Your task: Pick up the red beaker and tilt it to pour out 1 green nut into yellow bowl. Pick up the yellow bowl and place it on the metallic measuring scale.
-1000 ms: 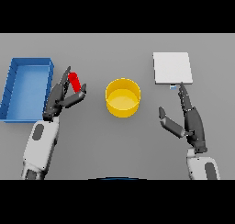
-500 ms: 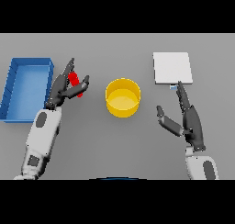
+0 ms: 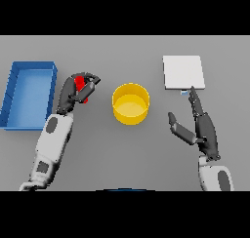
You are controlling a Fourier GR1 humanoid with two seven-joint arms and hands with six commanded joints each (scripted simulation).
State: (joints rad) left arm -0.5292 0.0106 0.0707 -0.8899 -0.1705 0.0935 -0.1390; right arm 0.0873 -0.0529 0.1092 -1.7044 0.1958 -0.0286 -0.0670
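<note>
At the far left of your view sits the blue tray (image 3: 29, 94), an open rectangular bin lying flat on the grey table (image 3: 122, 154). Just to its right, your left hand (image 3: 73, 93) has its dark fingers curled round the red beaker (image 3: 80, 85), so that only patches of red show between fingers and thumb (most of the beaker is covered, and you cannot tell from here whether it is upright or tipped, nor whether it has left the table). The white and grey forearm runs down from that hand towards the lower left edge. Moving on towards the middle, you find the yellow bowl (image 3: 131, 103) standing upright on the table, near the beaker hand but apart from it; the green nut is not something you can make out. Further right, the metallic measuring scale (image 3: 183, 72) lies as a pale square plate near the far side of the table. Below it, your right hand (image 3: 201, 127) holds nothing, its fingers straight and spread, one fingertip reaching close to the scale's near edge.
</note>
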